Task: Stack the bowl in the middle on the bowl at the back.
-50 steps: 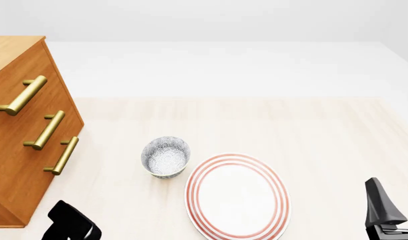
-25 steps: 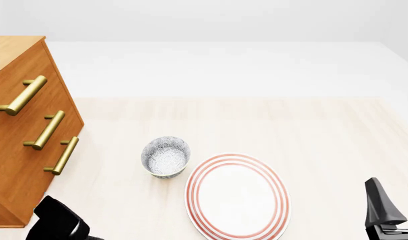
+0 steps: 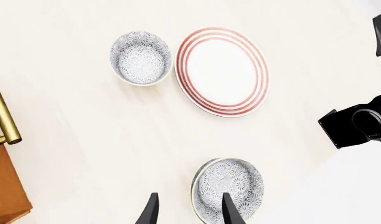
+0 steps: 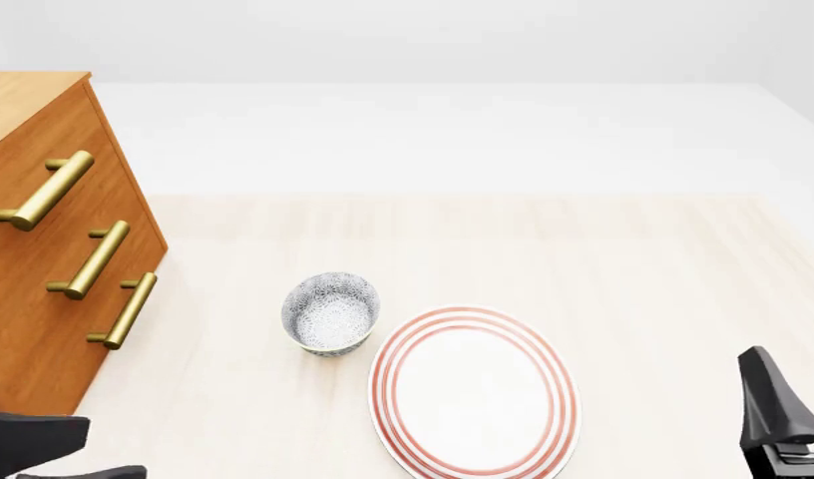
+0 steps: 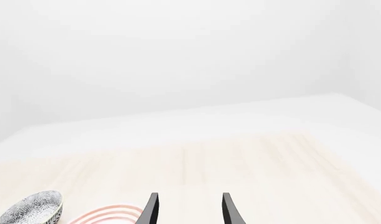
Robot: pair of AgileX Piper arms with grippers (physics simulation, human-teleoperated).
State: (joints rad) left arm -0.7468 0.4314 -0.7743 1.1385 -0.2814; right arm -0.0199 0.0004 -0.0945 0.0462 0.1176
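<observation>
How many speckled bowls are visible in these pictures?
2. One speckled bowl stands beside the red-ringed plate; the second bowl lies under the left gripper, outside the front view.

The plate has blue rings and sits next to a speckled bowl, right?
Not quite. The rings on the plate are red, not blue, as the front view shows. It does sit next to a speckled bowl.

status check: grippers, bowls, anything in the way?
Left gripper open above near bowl. Right gripper open, idle. Far bowl untouched. Plate beside it.
</observation>
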